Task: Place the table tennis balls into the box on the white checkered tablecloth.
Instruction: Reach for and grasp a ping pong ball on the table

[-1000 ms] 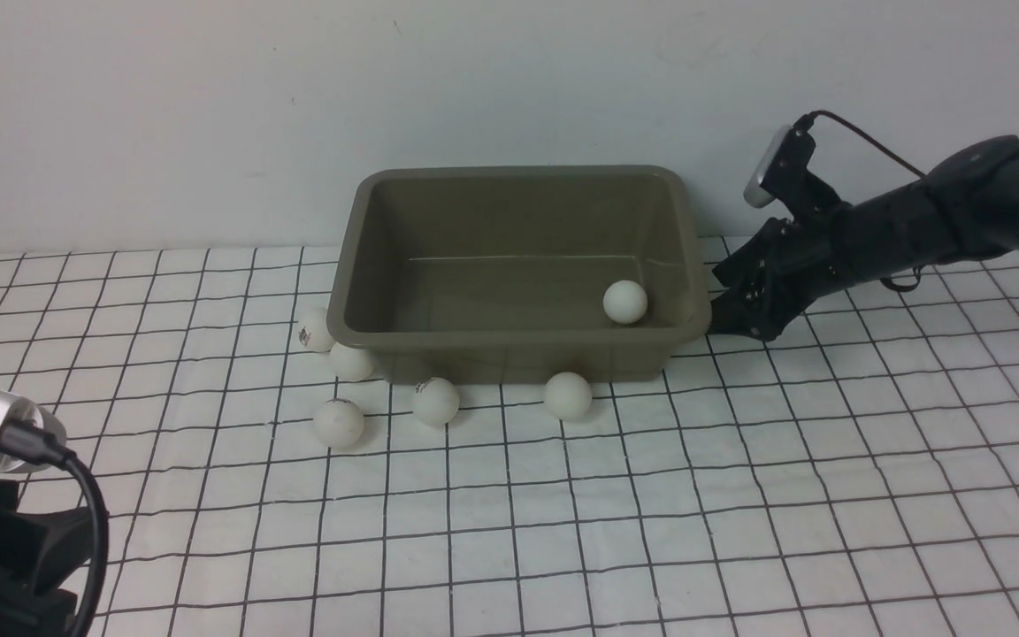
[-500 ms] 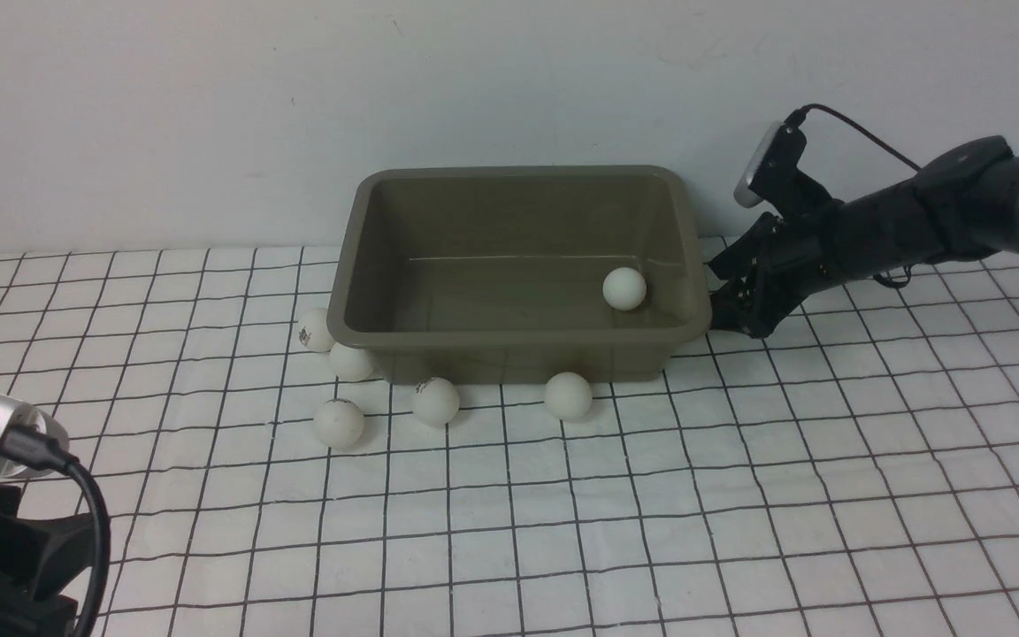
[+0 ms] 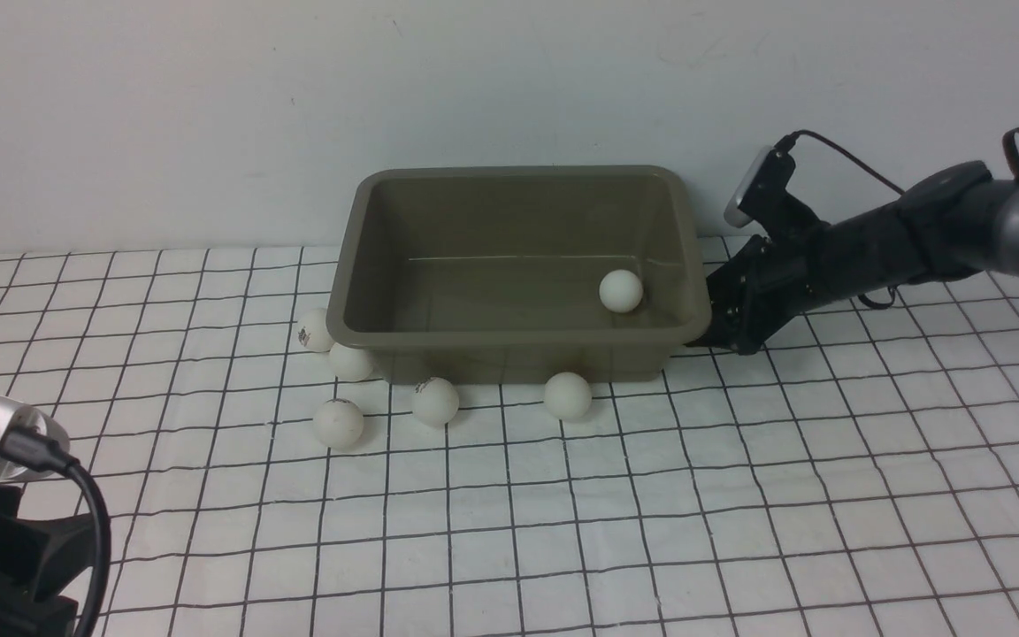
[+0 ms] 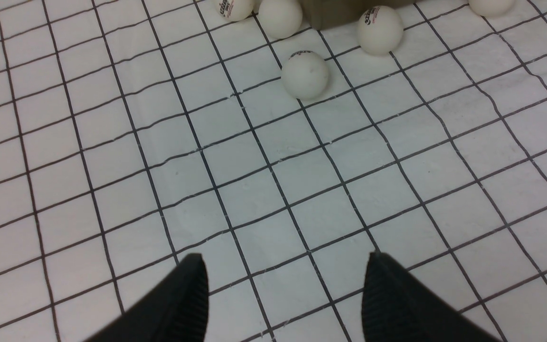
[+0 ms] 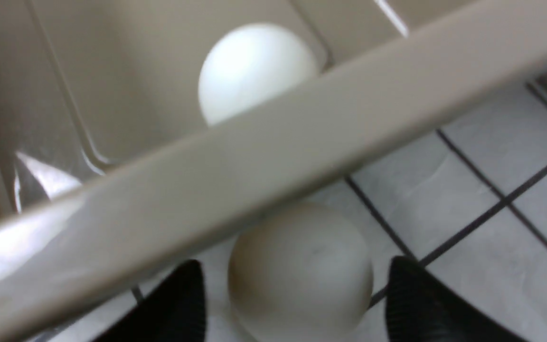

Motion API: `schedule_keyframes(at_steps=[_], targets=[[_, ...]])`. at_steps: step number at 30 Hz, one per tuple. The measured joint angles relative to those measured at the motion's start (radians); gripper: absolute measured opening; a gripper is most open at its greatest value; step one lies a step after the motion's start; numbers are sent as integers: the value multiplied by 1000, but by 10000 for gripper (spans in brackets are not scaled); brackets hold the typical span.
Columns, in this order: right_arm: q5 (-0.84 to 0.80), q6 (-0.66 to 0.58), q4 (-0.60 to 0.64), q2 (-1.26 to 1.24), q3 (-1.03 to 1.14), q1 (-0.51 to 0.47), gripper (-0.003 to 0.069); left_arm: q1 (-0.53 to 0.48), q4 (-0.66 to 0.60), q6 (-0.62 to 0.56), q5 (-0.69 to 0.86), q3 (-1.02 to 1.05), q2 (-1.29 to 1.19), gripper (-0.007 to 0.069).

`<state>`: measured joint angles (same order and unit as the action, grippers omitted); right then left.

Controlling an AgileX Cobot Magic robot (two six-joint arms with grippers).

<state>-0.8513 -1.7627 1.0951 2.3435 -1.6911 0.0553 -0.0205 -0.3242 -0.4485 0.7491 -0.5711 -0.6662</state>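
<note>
The olive-grey box (image 3: 509, 339) stands on the white checkered tablecloth (image 3: 739, 495) near the back wall. One table tennis ball (image 3: 621, 290) lies inside it, at its right end. Several balls lie on the cloth outside its front left: (image 3: 315, 329), (image 3: 350, 361), (image 3: 339, 422), (image 3: 435, 400), (image 3: 568, 395). My right gripper (image 3: 720, 332) is low against the box's right side. In the right wrist view it (image 5: 292, 270) is open around another ball (image 5: 302, 251) on the cloth under the box rim (image 5: 254, 156), with a gap on each side. My left gripper (image 4: 285, 266) is open and empty above bare cloth.
A pale wall rises right behind the box. My left arm's wrist and cable (image 3: 23, 451) fill the front view's lower left corner. In the left wrist view several balls (image 4: 305, 75) and a box corner (image 4: 330, 12) lie ahead of the left fingers.
My right arm has dropped lower and moved left, closer to the box's right wall. The ball inside the box has shifted slightly backward. The left arm has hardly moved.
</note>
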Motion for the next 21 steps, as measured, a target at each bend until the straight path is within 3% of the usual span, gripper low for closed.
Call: schedule_keyframes(at_steps=[3, 11, 16, 21], targets=[[4, -4, 5, 0, 0, 0, 339, 0, 0, 0, 0, 0, 0, 395], [19, 4, -1, -3, 0, -11, 342, 0, 0, 0, 1, 0, 0, 395], [5, 25, -20, -53, 0, -82, 342, 0, 0, 0, 1, 0, 0, 395], [-147, 97, 11, -133, 0, -132, 342, 0, 0, 0, 1, 0, 0, 395]])
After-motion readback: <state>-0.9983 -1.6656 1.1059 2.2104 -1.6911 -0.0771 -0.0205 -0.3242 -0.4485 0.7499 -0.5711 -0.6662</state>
